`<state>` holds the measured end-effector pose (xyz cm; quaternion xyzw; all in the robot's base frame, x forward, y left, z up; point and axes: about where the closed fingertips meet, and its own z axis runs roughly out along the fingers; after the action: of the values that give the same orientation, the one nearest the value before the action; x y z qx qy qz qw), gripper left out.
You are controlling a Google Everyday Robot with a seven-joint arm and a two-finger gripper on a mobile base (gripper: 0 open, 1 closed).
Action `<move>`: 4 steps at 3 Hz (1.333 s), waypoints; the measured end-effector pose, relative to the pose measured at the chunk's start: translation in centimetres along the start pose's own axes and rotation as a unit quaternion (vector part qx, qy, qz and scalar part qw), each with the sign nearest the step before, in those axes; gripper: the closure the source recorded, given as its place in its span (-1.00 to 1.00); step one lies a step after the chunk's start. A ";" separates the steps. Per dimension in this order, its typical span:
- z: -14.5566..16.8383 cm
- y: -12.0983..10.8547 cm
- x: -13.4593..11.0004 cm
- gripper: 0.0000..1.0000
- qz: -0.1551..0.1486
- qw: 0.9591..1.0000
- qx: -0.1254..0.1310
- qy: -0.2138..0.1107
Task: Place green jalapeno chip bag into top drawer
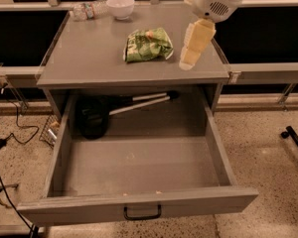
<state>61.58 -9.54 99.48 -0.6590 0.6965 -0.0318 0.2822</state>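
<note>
The green jalapeno chip bag (148,45) lies crinkled on the grey cabinet top (89,58), right of centre. The top drawer (139,170) below is pulled wide open, with a flat front panel and a small black handle (142,214). My gripper (193,48), cream-coloured under a white arm, hangs over the cabinet top just right of the bag, apart from it, its tip well above the surface. It holds nothing.
A black ladle-like utensil with a silver handle (107,115) lies at the back of the drawer. A white bowl (120,6) stands and a clear plastic water bottle (87,10) lies on its side at the cabinet top's far edge. Cables lie on the floor at left.
</note>
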 end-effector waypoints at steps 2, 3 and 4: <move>2.9 -3.5 -0.1 -1.00 -0.009 0.999 0.003 -0.050; 4.3 -5.7 -0.4 -1.00 -0.013 0.997 0.017 -0.074; 10.1 -10.1 -0.5 -1.00 -0.023 0.995 0.043 -0.085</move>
<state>75.03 -7.07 95.33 -0.6625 0.6527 -0.0116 0.3674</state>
